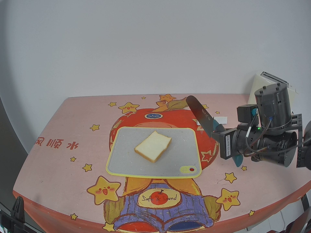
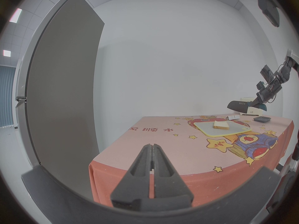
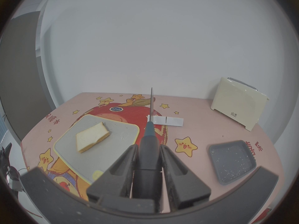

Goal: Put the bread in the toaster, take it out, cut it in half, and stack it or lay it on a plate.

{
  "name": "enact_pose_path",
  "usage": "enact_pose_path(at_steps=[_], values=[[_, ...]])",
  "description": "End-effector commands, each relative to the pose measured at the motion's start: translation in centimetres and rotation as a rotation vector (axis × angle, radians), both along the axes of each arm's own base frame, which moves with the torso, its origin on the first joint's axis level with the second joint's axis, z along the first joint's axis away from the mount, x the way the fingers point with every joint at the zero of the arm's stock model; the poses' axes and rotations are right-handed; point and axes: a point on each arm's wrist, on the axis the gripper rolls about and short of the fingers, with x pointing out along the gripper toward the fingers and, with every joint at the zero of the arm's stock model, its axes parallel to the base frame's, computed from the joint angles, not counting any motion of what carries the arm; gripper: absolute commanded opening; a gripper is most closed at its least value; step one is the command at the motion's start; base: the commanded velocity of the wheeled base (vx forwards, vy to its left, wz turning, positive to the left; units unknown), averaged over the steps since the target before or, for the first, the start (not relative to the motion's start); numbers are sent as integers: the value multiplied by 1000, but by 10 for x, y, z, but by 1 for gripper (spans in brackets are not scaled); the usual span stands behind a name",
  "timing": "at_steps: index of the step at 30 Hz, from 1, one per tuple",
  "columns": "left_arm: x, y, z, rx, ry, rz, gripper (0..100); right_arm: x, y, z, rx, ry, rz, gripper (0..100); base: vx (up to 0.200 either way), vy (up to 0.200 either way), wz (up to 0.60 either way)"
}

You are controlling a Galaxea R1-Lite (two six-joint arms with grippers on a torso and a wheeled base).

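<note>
**Knife up, slice waiting on the board**

Everything here is arranged around the cutting board [image 1: 129, 156] in the middle of the table [image 1: 64, 139]. The bread [image 1: 153, 146] lies flat near the board's centre, turned corner-on. That leaves grey surface on every side, so a blade can come down through it onto the board and not the tablecloth.

The right gripper [image 3: 149, 150] hangs in the air off the board's right side, clenched on the handle of the knife [image 1: 201, 115]. The blade points up and away from it, edge-on over the far right corner. I take this for a carrying pose before the cut, not a cutting one.

The left gripper [image 2: 152, 153] sits well apart from the board, off the table's near-left corner. Its fingers are pressed together on nothing, seemingly parked out of the way.

To the right of the board rest the grey plate [image 3: 232, 161] and, farther back, the toaster [image 3: 238, 103]. From here I can see that the slice is pale, not browned, so it doesn't look toasted.
</note>
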Motion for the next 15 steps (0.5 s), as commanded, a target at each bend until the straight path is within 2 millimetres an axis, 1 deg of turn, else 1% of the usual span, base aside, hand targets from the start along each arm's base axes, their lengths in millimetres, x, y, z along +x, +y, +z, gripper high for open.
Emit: enact_pose_path(at_steps=[1,4,8,11,15], values=[[1,0,-5,1,17,0,0,-2,1,-2,-3,12,30,0,0,0,0],[1,0,-5,0,17,0,0,-3,0,-1,2,16,61,0,0,0,0],[1,0,-5,1,15,0,0,-4,-4,7,19,1,97,0,0,0,0],[1,0,-5,1,15,0,0,-4,-4,7,19,1,114,0,0,0,0],[1,0,-5,-2,16,3,0,-7,-13,14,45,-7,137,0,0,0,0]])
